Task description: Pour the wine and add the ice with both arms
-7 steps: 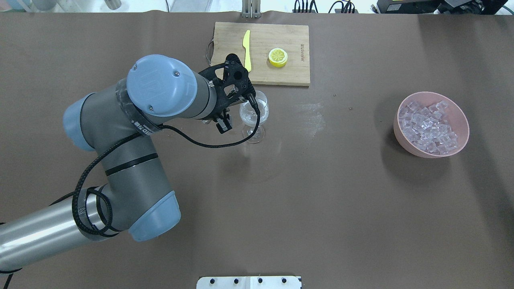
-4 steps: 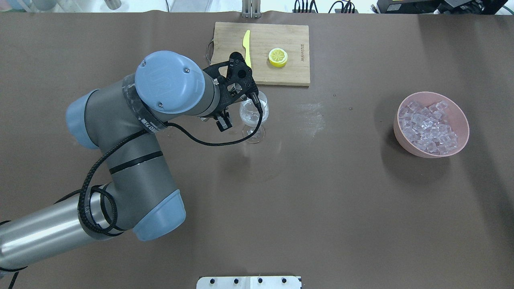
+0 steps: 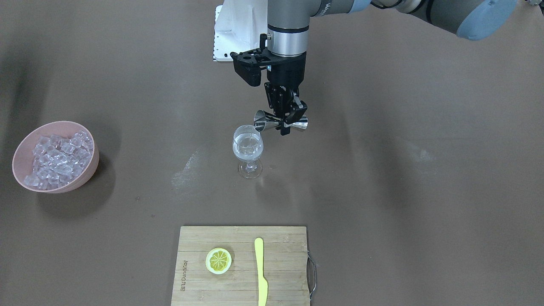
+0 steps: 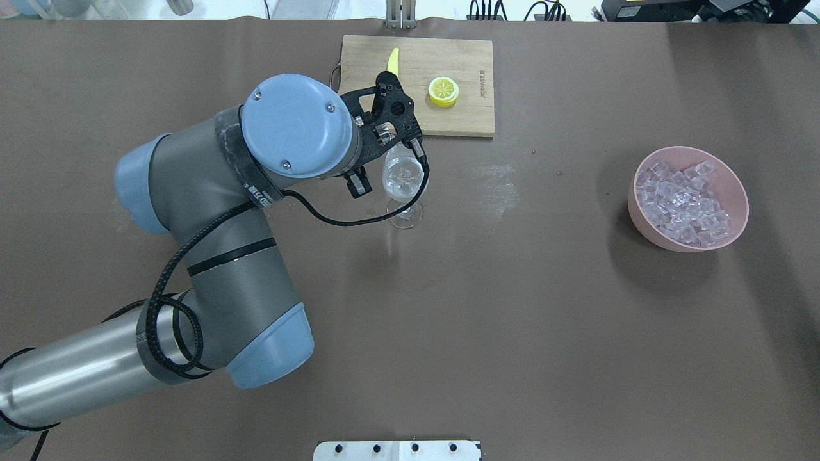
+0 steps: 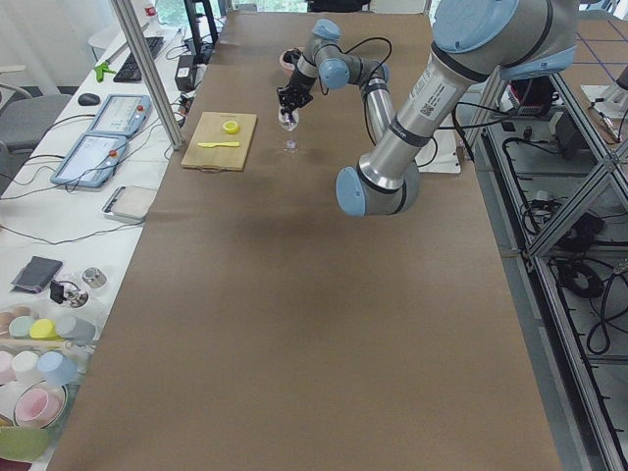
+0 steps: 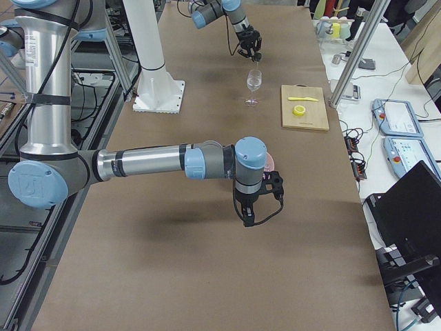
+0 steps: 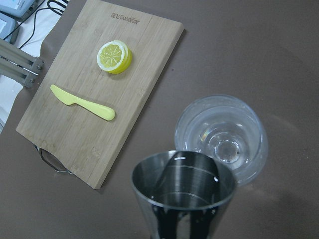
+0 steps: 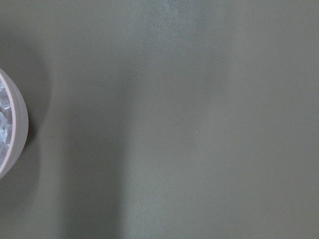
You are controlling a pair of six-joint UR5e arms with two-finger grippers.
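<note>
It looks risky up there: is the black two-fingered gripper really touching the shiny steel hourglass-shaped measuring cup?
Touching. The front-facing view shows the left gripper clamped on the narrow waist of the steel measuring cup.

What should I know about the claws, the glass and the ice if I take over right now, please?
Left claw: shut on the jigger, tipped sideways, mouth at the wine glass rim.
Right claw: near the pink bowl; open or shut cannot be told.
Ice: heaped in the bowl; none visible in the glass.
Done: glass seems to hold clear liquid.
To do: finish pour, add ice.
</note>
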